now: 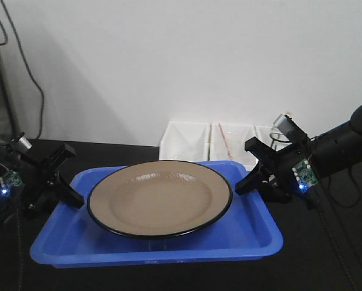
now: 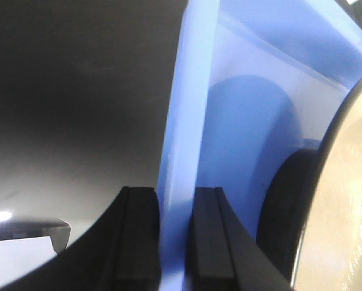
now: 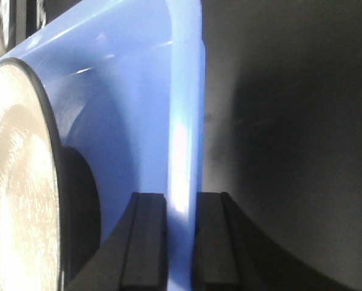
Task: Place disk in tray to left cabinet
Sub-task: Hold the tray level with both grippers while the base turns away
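- The tray (image 1: 59,250), a shallow rectangle of bright blue plastic with rounded corners and a raised, smooth rim, sat at the near middle of the scene over the matt black table (image 1: 332,260). Whether it rested on that surface or hung just above it could not be told.
- The disk (image 1: 159,197) lay flat inside the tray. It was a round, shallow tan plate with a thin black edge and a glossy face that caught faint ripples of light. It filled most of the tray's width, and its far edge came close to the far rim.
- The left gripper (image 1: 70,195), black and angular, was clamped on the tray's left rim. In the left wrist view its two flat, dark pads (image 2: 138,242) pressed the thin blue wall from both sides, with the disk's pale curve just to the right.
- The right gripper (image 1: 248,182) was likewise closed on the tray's right rim. One flat black finger (image 3: 147,242) sat inside the wall and the other outside, with the plastic shining between them.
- A small green circuit board (image 1: 303,173) with a blue light showed on the right wrist.
- Beyond the tray, a little right of centre, stood a row of white bins (image 1: 187,140), thin-walled and boxy, against a plain white wall (image 1: 199,60).
- A dark cable (image 1: 35,85) hung down the wall at the far left.
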